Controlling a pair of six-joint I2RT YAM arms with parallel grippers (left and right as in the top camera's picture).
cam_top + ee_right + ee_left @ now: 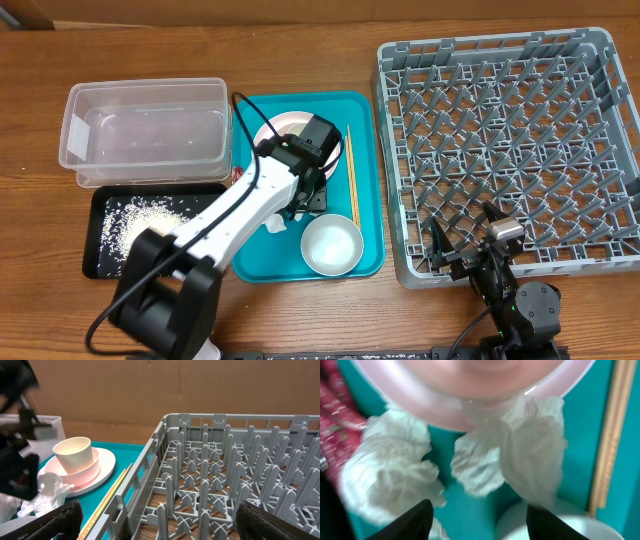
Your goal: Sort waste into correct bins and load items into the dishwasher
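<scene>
Just ahead of the left fingers (415, 522), which are standing apart and gripping nothing, two crumpled white napkins (530, 445) are lying on the teal tray (445, 442), one toward each fingertip. The right-hand one is touching the rim of the pink plate (470, 395) beyond them. Off to the left of these fingers the red wrapper (337, 410) is showing, blurred. To their right the chopsticks (612, 435) are running along the tray, and close beside the right-hand fingertip the rim of a white bowl (560, 522) is peeking in. The right fingers (55, 520) are spread wide and empty, hovering over the near left part of the grey rack (210, 475), whose pegs are rising ahead of them. To their left a white cup (73, 452) is sitting in a pinkish bowl (85, 474) on the plate. Well off to the left of the left fingers, the clear tub (145, 120) and the black tray (95, 265) holding rice (140, 215) are resting on the surface (330, 310)
</scene>
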